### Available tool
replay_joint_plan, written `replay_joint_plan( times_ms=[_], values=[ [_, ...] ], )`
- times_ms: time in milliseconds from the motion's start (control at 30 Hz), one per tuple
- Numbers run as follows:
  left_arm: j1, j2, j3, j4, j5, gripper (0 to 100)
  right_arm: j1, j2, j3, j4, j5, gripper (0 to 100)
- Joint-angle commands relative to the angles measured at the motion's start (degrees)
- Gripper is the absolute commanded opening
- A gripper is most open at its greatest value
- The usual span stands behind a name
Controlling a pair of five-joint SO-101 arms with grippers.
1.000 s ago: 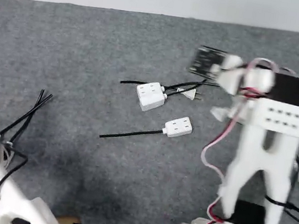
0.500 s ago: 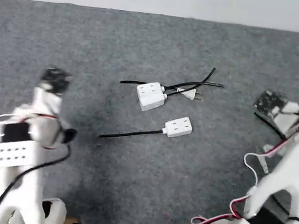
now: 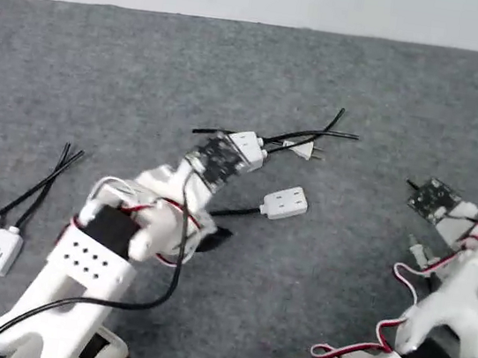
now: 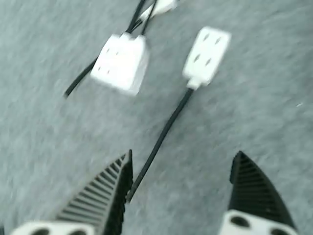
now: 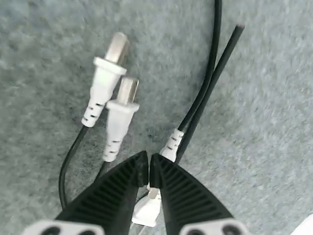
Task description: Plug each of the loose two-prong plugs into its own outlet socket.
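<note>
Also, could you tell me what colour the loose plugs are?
The plugs are white, best seen in the right wrist view.

white arms (image 3: 71,298), black ridged fingers (image 4: 105,196), red and white wires (image 3: 396,277)

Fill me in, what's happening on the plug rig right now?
The left gripper hangs over the middle of the table, jaws open, above the cord of one socket, with a second socket beside it. The right gripper sits at the right side, jaws shut, over a cluster of loose plugs; one plug lies right at its tips, clamped or not I can't tell. Both sockets show empty slots.
</note>
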Motion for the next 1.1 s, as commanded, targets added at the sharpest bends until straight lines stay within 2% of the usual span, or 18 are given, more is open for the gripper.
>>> replay_joint_plan(
  times_ms=[0, 100, 267, 367, 467, 567, 700, 867, 1067],
  values=[
    [3.6, 1.9, -2.6, -4.8, 0.9, 31, 0.9, -1.9, 2.6, -5.8, 0.4, 3.2],
    [3.9, 7.8, -2.7, -8.4, 1.0, 31, 0.6, -2.0, 4.4, -6.2, -0.6, 12.5],
    [3.9, 19.3, -4.9, -14.3, 1.0, 31, -1.5, -2.5, 5.2, -6.1, -9.1, 26.8],
    [4.5, 24.4, -8.4, -16.0, 1.0, 31, -4.4, -2.5, 6.7, -6.0, -14.9, 26.0],
    [7.2, 29.1, -11.6, -18.4, 0.9, 31, -8.8, -2.6, 8.9, -5.8, -23.6, 24.8],
    [9.9, 34.1, -14.7, -21.2, 0.9, 31, -13.0, -2.6, 9.1, -1.8, -33.5, 24.8],
    [10.1, 42.7, -20.5, -23.4, 0.5, 31, -16.5, -2.6, 9.1, 2.4, -43.4, 24.8],
    [8.8, 53.3, -27.7, -23.7, 0.4, 31, -21.1, -2.6, 9.1, 8.0, -49.0, 24.8],
    [6.5, 59.3, -34.2, -23.7, -1.1, 31, -25.1, -2.6, 9.1, 8.7, -52.5, 24.7]
  ],
)
